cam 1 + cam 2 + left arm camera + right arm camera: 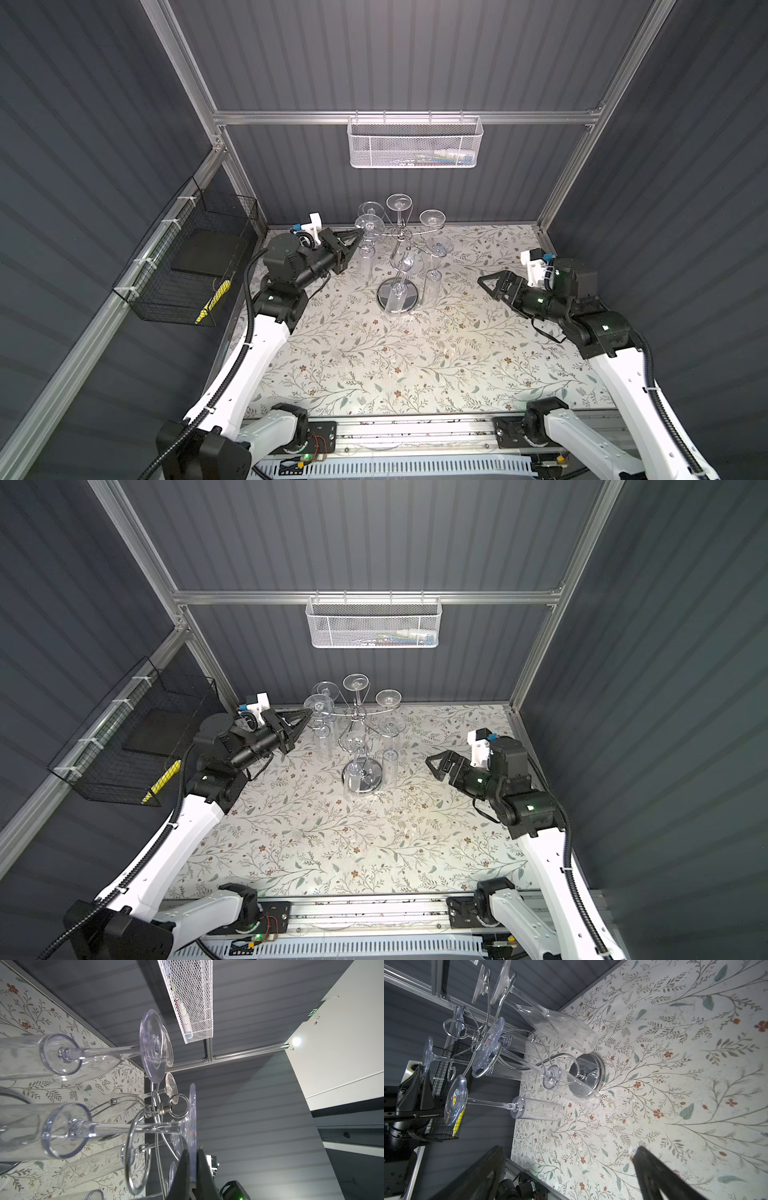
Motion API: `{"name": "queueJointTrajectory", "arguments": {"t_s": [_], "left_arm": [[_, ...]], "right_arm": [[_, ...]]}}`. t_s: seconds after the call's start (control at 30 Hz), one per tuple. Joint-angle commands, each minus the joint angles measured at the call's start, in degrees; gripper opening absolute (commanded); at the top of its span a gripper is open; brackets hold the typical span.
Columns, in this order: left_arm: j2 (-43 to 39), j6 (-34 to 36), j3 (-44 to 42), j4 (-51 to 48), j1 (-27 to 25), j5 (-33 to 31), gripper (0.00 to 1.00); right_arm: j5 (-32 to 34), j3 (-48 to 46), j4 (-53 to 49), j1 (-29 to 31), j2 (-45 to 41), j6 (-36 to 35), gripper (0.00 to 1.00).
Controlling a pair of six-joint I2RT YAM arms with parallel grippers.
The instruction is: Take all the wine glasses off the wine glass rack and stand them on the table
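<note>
My left end effector (358, 234) is clamped on the foot of a clear inverted wine glass (369, 225) hanging on the shiny chrome wire rack (381, 296), upper centre; right end effector (485, 284) is spread apart, mid-right.

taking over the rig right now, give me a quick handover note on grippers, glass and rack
The left gripper is shut on the foot disc of the wine glass, on the left side of the wine glass rack.
The right gripper is open and empty, hovering over the table to the right of the rack.
The rack stands upright, back middle, glasses hanging bowl-down.
Done: the grasp. Left: slide the glass off its arm; it is not yet off.
</note>
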Motion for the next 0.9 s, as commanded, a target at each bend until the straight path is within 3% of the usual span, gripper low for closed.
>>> {"name": "queueJointTrajectory", "arguments": {"t_s": [0.0, 0.33, 0.87], "left_arm": [[0.2, 1.1, 2.7, 1.0, -0.2, 3.9, 0.0], [-1.1, 1.1, 1.3, -0.2, -0.2, 7.1, 0.0], [-7.4, 0.6, -3.3, -3.3, -0.2, 6.5, 0.0]], "right_arm": [[0.0, 1.1, -0.6, 0.2, -0.5, 0.0, 0.99], [0.4, -0.8, 0.2, 0.2, -2.1, 1.1, 0.99], [0.1, -1.8, -0.1, 0.2, -3.3, 1.6, 0.99]]}}
